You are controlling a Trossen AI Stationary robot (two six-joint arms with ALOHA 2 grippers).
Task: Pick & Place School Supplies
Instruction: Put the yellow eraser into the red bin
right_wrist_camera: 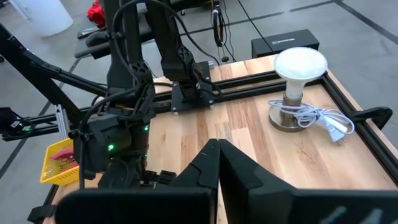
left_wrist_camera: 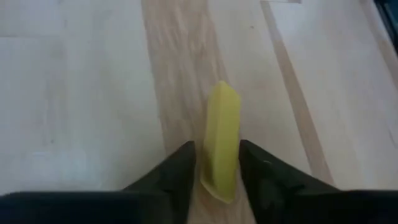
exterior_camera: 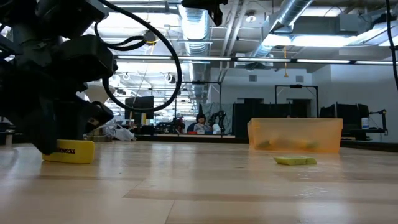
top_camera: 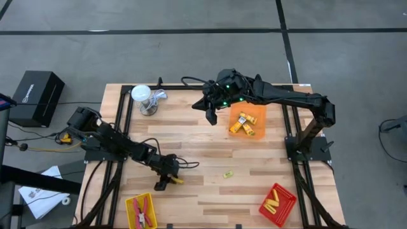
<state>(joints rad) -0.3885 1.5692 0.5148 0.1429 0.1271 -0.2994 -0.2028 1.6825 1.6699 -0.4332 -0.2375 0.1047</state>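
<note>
Yellow stick [left_wrist_camera: 221,143], one of the school supplies, lies flat on the wooden table [top_camera: 203,184] near its front left, and my left gripper [top_camera: 166,180] is down over it. From my left wrist, the stick runs lengthwise between my two dark fingers [left_wrist_camera: 177,174]. They sit on either side of it, close to its flanks, but I cannot tell whether they are pressing it yet or just bracketing it. Most of the stick pokes out ahead of my fingertips, so I am near one end, not the middle.

That is my main worry. A grip this far toward the end could let the stick pivot or droop when I lift, then slip out. From table height, the stick [exterior_camera: 69,151] rests on the wood, with my gripper low against it, so scraping the table is another risk.

The yellow tray [top_camera: 141,211] with red-handled tools [top_camera: 142,212] sits just beside me at the front edge; a careless swing could knock it. Another small yellow piece [top_camera: 227,173] lies loose mid-table.

My right gripper [top_camera: 210,117] hovers with fingers together near the orange tray [top_camera: 248,121], well apart from me.
</note>
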